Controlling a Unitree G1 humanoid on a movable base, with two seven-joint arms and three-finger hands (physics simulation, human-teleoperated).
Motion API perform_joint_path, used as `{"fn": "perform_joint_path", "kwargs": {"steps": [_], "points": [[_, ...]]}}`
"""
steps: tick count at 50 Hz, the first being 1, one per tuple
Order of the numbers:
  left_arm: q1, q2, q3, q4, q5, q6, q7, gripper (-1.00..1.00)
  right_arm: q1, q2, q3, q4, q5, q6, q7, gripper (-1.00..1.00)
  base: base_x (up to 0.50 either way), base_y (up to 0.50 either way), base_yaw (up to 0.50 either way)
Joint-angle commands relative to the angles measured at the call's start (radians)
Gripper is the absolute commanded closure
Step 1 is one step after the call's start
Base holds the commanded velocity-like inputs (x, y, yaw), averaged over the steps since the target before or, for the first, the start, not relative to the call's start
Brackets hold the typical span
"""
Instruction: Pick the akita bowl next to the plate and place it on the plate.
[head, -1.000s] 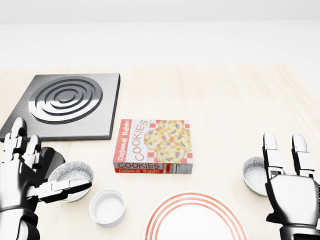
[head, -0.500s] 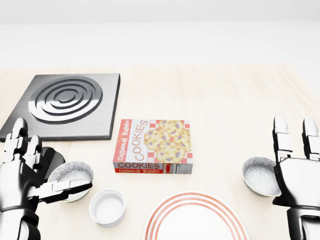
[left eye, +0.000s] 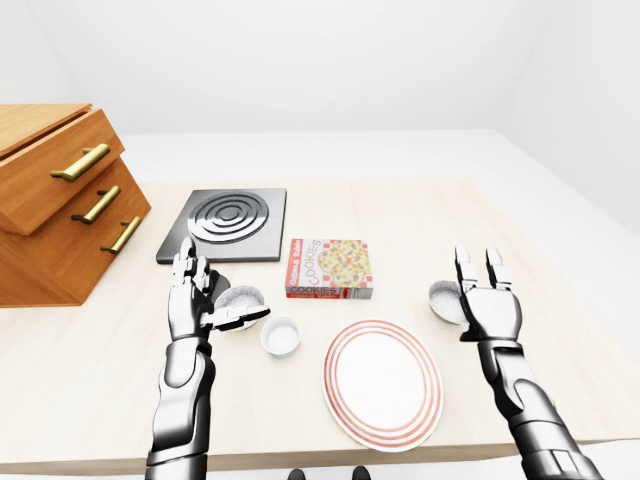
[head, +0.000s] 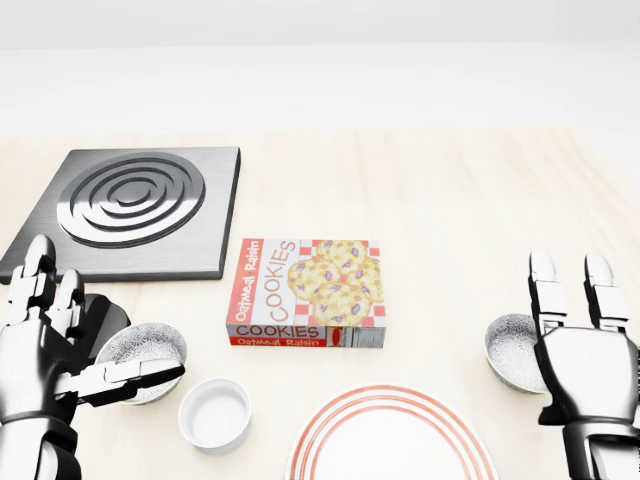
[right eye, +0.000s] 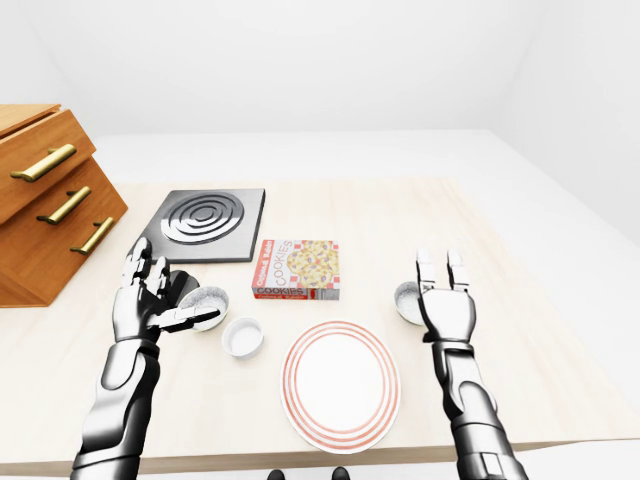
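Note:
Two speckled grey bowls lie near the red-ringed white plate (head: 322, 432) in the head view. One bowl (head: 510, 350) is just right of the plate, and my right hand (head: 571, 300) stands open against its right side, fingers pointing up, not closed round it. The other bowl (head: 140, 347) is at the left, beyond a white ramekin (head: 215, 413). My left hand (head: 95, 330) is open beside that bowl, with its thumb stretched over the near rim.
A cookie box (head: 305, 292) lies flat above the plate. A black burner plate (head: 135, 205) sits at the upper left. A wooden drawer cabinet (left eye: 60, 200) stands at the table's left end.
My right hand drifted right and up away from the right bowl, then came back left and down to the bowl's side. Left hand and objects have not moved.

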Motion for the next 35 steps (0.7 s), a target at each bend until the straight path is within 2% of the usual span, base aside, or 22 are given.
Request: {"fn": "perform_joint_path", "kwargs": {"steps": [1, 4, 5, 6, 7, 8, 9, 10, 11, 12, 14, 15, 21, 22, 23, 26, 27, 30, 32, 33, 34, 35], "points": [[0.009, -0.003, -0.003, -0.029, 0.003, 0.017, 0.003, -1.0, -0.032, 0.0, 0.031, 0.092, -0.013, 0.0, 0.0, -1.0, 0.0, 0.0, 0.0], [0.002, -0.002, 0.001, 0.001, 0.002, -0.005, -0.002, -1.0, -0.056, -0.006, 0.035, 0.128, -0.004, 0.0, 0.0, -1.0, 0.0, 0.0, 0.0], [0.008, -0.003, -0.002, -0.024, 0.002, 0.013, 0.002, -1.0, -0.064, -0.008, 0.037, 0.14, -0.004, 0.0, 0.0, -1.0, 0.0, 0.0, 0.0], [0.009, -0.004, -0.002, -0.025, 0.002, 0.015, 0.002, -1.0, -0.069, -0.009, 0.039, 0.149, -0.004, 0.0, 0.0, -1.0, 0.0, 0.0, 0.0], [0.008, -0.004, -0.001, -0.024, 0.002, 0.014, 0.001, -1.0, -0.078, -0.011, 0.042, 0.164, -0.005, 0.0, 0.0, -1.0, 0.0, 0.0, 0.0], [0.004, -0.004, 0.001, 0.0, 0.002, -0.004, -0.003, -1.0, -0.097, -0.015, 0.048, 0.193, -0.01, 0.0, 0.0, -1.0, 0.0, 0.0, 0.0], [0.005, -0.004, 0.0, -0.005, 0.002, -0.002, -0.002, -1.0, -0.106, -0.017, 0.051, 0.206, -0.011, 0.0, 0.0, -1.0, 0.0, 0.0, 0.0], [0.012, -0.005, -0.003, -0.034, 0.002, 0.02, 0.004, -1.0, -0.116, -0.019, 0.053, 0.218, -0.01, 0.0, 0.0, -1.0, 0.0, 0.0, 0.0], [0.013, -0.006, -0.003, -0.039, 0.002, 0.025, 0.004, -1.0, -0.13, -0.022, 0.055, 0.24, -0.005, 0.0, 0.0, -1.0, 0.0, 0.0, 0.0], [0.009, -0.005, -0.001, -0.022, 0.002, 0.013, 0.001, -1.0, -0.134, -0.024, 0.055, 0.239, 0.0, 0.0, 0.0, -1.0, 0.0, 0.0, 0.0], [0.006, -0.005, 0.0, -0.014, 0.002, 0.008, 0.0, -1.0, -0.138, -0.025, 0.057, 0.245, 0.001, 0.0, 0.0, -1.0, 0.0, 0.0, 0.0], [0.001, -0.003, 0.001, 0.009, 0.002, -0.01, -0.004, -1.0, -0.16, -0.025, 0.059, 0.291, 0.017, 0.0, 0.0, -1.0, 0.0, 0.0, 0.0], [-0.002, -0.001, 0.001, 0.016, 0.001, -0.013, -0.001, -1.0, -0.204, -0.028, 0.087, 0.374, 0.009, 0.0, 0.0, -1.0, 0.0, 0.0, 0.0], [0.0, -0.002, 0.0, 0.009, 0.001, -0.008, 0.0, -1.0, -0.205, -0.031, 0.088, 0.375, 0.012, 0.0, 0.0, -1.0, 0.0, 0.0, 0.0], [0.007, -0.004, -0.005, -0.02, 0.002, 0.014, 0.006, -1.0, -0.21, -0.033, 0.09, 0.386, 0.011, 0.0, 0.0, -1.0, 0.0, 0.0, 0.0], [0.001, -0.003, -0.001, 0.006, 0.002, -0.006, 0.0, -1.0, -0.218, -0.033, 0.097, 0.402, 0.011, 0.0, 0.0, -1.0, 0.0, 0.0, 0.0], [0.005, -0.004, -0.004, -0.017, 0.002, 0.011, 0.005, -1.0, -0.218, -0.033, 0.098, 0.401, 0.014, 0.0, 0.0, -1.0, 0.0, 0.0, 0.0], [0.003, -0.003, -0.003, -0.012, 0.002, 0.009, 0.003, -1.0, -0.231, -0.035, 0.101, 0.423, 0.015, 0.0, 0.0, -1.0, 0.0, 0.0, 0.0], [0.0, -0.002, -0.001, 0.007, 0.002, -0.005, -0.001, -1.0, -0.242, -0.036, 0.106, 0.447, 0.015, 0.0, 0.0, -0.98, 0.01, 0.0, 0.01], [-0.001, -0.002, -0.001, 0.006, 0.002, -0.004, 0.0, -1.0, -0.245, -0.035, 0.109, 0.463, 0.017, 0.0, 0.0, -0.63, 0.0, 0.0, 0.01], [0.005, -0.003, -0.004, -0.018, 0.002, 0.013, 0.004, -1.0, -0.242, -0.036, 0.11, 0.46, 0.019, 0.0, 0.0, 0.47, 0.0, 0.0, 0.0], [0.005, -0.003, -0.004, -0.018, 0.002, 0.014, 0.004, -1.0, -0.241, -0.037, 0.11, 0.46, 0.02, 0.0, 0.0, 0.73, 0.0, 0.0, 0.0]]}}
